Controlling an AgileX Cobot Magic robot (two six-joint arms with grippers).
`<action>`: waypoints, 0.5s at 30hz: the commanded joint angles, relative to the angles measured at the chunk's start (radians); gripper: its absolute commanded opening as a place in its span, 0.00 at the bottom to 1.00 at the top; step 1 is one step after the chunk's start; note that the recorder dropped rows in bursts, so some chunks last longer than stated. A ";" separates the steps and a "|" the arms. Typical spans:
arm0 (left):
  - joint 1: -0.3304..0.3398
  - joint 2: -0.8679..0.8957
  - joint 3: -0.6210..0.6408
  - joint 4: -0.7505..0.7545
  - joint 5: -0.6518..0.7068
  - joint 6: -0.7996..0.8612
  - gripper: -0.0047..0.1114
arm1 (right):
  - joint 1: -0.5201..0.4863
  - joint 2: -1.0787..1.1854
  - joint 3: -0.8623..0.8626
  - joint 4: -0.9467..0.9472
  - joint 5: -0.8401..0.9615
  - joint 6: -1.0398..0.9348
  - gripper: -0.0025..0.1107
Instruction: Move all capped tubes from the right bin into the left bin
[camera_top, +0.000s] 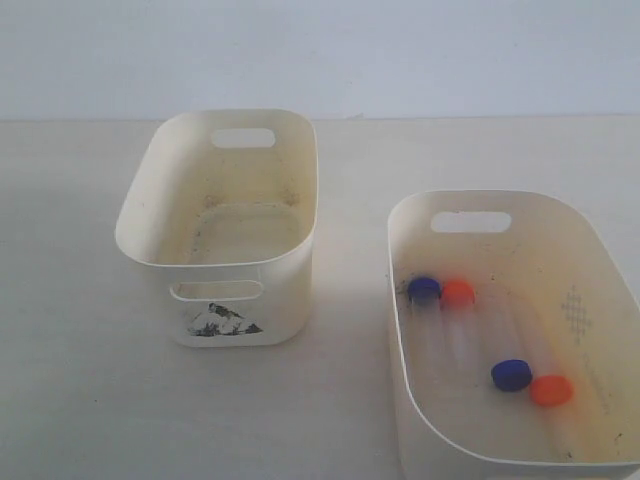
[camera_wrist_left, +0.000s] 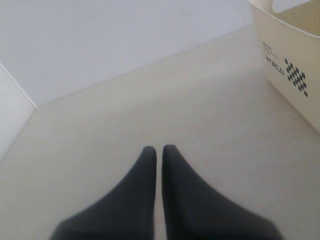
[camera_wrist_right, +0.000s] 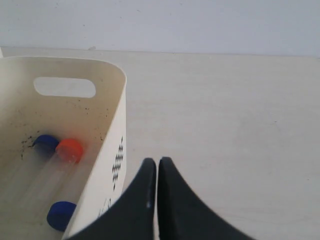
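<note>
All four capped tubes (camera_top: 512, 375) lie in the right bin (camera_top: 560, 225), long axes roughly parallel. The right claw (camera_wrist_right: 157, 161), jaws together, hangs just outside that bin's wall, nearer than the left claw (camera_wrist_left: 159, 148), likewise together.

The left gripper (camera_wrist_left: 159, 150) is seen from its own wrist. Its two dark, tapering fingers (camera_wrist_left: 135, 200) are drawn together, with only a hairline slit left between the tips. It is held well above the counter (camera_wrist_left: 100, 130) and aimed toward the far edge. The right gripper (camera_wrist_right: 156, 162) is closed in the same way and is likewise aimed toward the counter's far edge.
</note>
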 joint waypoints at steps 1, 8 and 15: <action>-0.005 0.000 -0.004 -0.003 -0.003 -0.010 0.08 | -0.006 -0.004 0.000 0.000 -0.011 -0.002 0.03; -0.005 0.000 -0.004 -0.003 -0.003 -0.010 0.08 | -0.006 -0.004 0.000 0.000 -0.011 -0.002 0.03; -0.005 0.000 -0.004 -0.003 -0.003 -0.010 0.08 | -0.006 -0.004 0.000 0.000 -0.164 -0.002 0.03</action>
